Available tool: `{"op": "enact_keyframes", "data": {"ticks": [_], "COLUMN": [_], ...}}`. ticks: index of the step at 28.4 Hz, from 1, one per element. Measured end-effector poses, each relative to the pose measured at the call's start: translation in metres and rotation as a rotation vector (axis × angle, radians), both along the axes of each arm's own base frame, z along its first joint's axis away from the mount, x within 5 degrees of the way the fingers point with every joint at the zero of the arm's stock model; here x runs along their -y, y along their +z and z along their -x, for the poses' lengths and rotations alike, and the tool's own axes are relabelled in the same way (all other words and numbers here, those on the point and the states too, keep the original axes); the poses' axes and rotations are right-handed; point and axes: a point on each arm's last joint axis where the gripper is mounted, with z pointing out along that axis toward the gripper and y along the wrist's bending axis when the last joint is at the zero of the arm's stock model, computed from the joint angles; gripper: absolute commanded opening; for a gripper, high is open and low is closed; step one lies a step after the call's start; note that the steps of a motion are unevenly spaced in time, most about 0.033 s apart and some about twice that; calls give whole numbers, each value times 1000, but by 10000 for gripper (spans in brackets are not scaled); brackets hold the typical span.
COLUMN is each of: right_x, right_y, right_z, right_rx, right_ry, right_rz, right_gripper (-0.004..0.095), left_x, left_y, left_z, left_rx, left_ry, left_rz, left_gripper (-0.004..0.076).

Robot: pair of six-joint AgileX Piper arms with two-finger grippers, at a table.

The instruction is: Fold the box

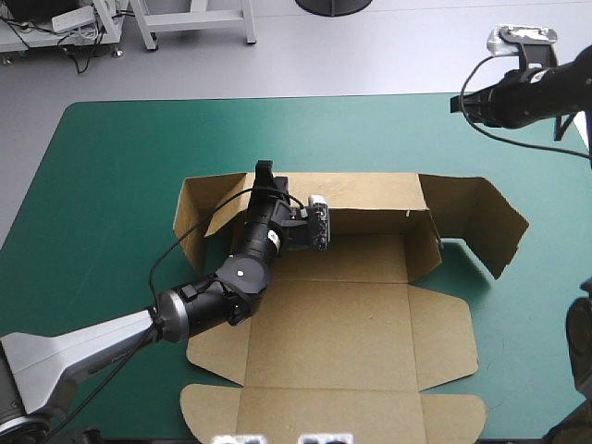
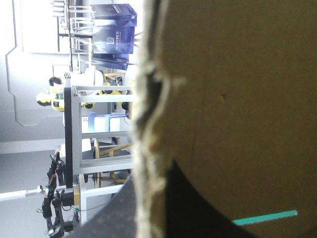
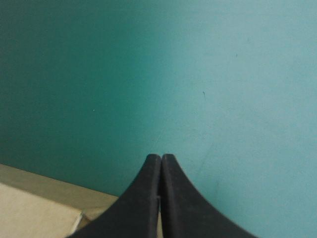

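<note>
The brown box (image 1: 324,324) lies open in the middle of the table, its back wall and right-hand wall raised and its front flaps flat. My left gripper (image 1: 264,172) sits on the top edge of the back wall near its left end. In the left wrist view the board (image 2: 237,99) fills the space ahead, its rough edge running between the black fingers (image 2: 109,218), which are shut on it. My right gripper (image 1: 462,104) hovers over the far right corner of the table, away from the box. Its fingers meet in one point (image 3: 161,157).
Bare teal-green cover (image 1: 111,185) lies to the left of and behind the box. The raised right flap (image 1: 495,222) stands near the table's right edge. The front flaps reach almost to the front edge. A corner of board (image 3: 29,203) shows under the right gripper.
</note>
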Motion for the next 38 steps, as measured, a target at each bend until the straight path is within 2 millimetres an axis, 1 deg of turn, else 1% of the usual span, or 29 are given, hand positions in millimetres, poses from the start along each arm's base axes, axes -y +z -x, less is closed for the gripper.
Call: {"op": "enact_keyframes", "data": {"ticks": [3,7,12,14,16,20,22,24,26,29,31,34,36,38], "right_x": [2,5,11,14,18,21,20,19,19,18,16,14,13,14], "right_y": [-20,-41,-55,-65,-79,-105,-111,-111,-105,-95,-92,-98,-110,-116], "right_z": [-27,-45,-49,-49,-49,-47,-45,-42,-39,-31,-22,-10,2,10], "right_rx": [-43,-91,-128,-157,-198,-266,-280,-273,-255,-225,-220,-240,-276,-296], "right_ry": [13,20,22,25,35,74,94,109,116,130,145,170,199,211], "right_rz": [-51,-79,-58,-63,-75,-86,-83,-76,-69,-60,-53,-45,-37,-36], "right_gripper": [-20,-20,-20,-20,-20,-20,-20,-20,-20,-20,-20,-20,-20,-20], "left_x": [-1,-2,-1,-2,-2,-2,-2,-2,-2,-2,-2,-2,-2,-2], "left_y": [0,-1,-2,-2,-2,-2,-2,-2,-2,-2,-2,-2,-2,-2], "left_z": [0,-2,-3,-3,-3,-3,-3,-3,-3,-3,-3,-3,-3,-3], "left_rx": [7,22,28,26,27,26,26,27,26,26,24,22,21,22], "left_ry": [20,44,58,63,65,68,68,67,68,68,72,77,80,83], "left_rz": [23,50,70,82,88,96,96,96,97,98,109,128,136,138], "left_gripper": [-9,-9,-9,-9,-9,-9,-9,-9,-9,-9,-9,-9,-9,-9]}}
